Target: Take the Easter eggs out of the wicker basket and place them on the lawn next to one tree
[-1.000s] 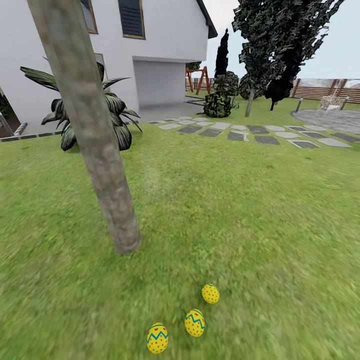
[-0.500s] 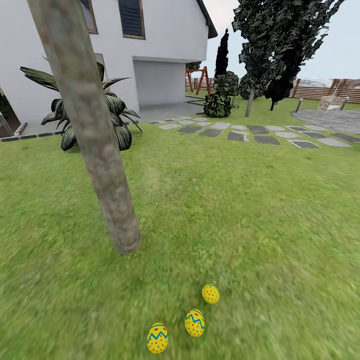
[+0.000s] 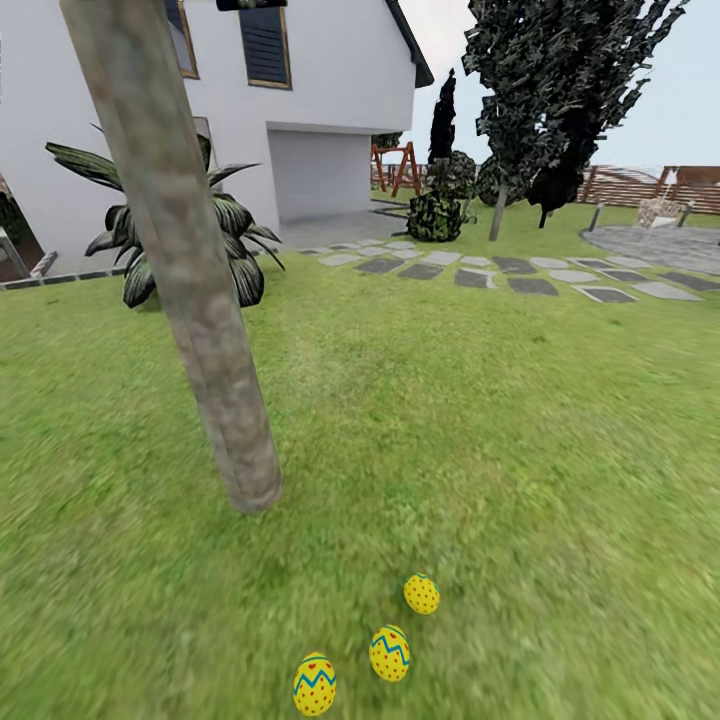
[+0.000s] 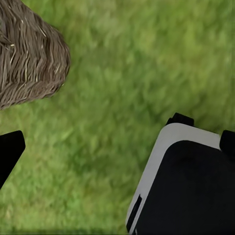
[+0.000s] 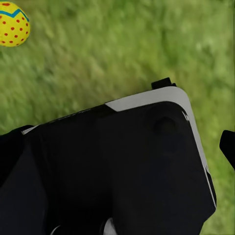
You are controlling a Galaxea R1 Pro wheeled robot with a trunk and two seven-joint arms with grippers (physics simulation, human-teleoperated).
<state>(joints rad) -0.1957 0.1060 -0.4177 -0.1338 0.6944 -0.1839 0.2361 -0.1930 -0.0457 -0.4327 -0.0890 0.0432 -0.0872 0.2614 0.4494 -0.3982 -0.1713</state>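
– Three yellow eggs with red dots and a blue-green zigzag band (image 3: 390,653), all lying on the bright green lawn (image 3: 480,420). Close to the thick grey-brown tree trunk (image 3: 200,300), a little apart from each other.

– And the small tan wicker basket (image 4: 27,63)?

– Standing on the grass, seen from the left wrist. Can't see inside. But three eggs counted by the tree, so likely none left in it.

– Holding anything?

– No. Left gripper (image 4: 117,147) spread wide, nothing between the fingers. Right gripper (image 5: 117,147) the same, wide and bare, with one egg on the grass close by, off to the side.

– What to do now, then?

– Best to leave the eggs alone. No bumping, no rolling over them. Round things, easy to knock away from the tree.

– Anything in the way?

– Not much. Low dark green leafy plant (image 3: 180,240) behind the trunk, white house (image 3: 330,90) further back, grey stepping stones (image 3: 500,272) and dark narrow trees (image 3: 560,90) well apart.
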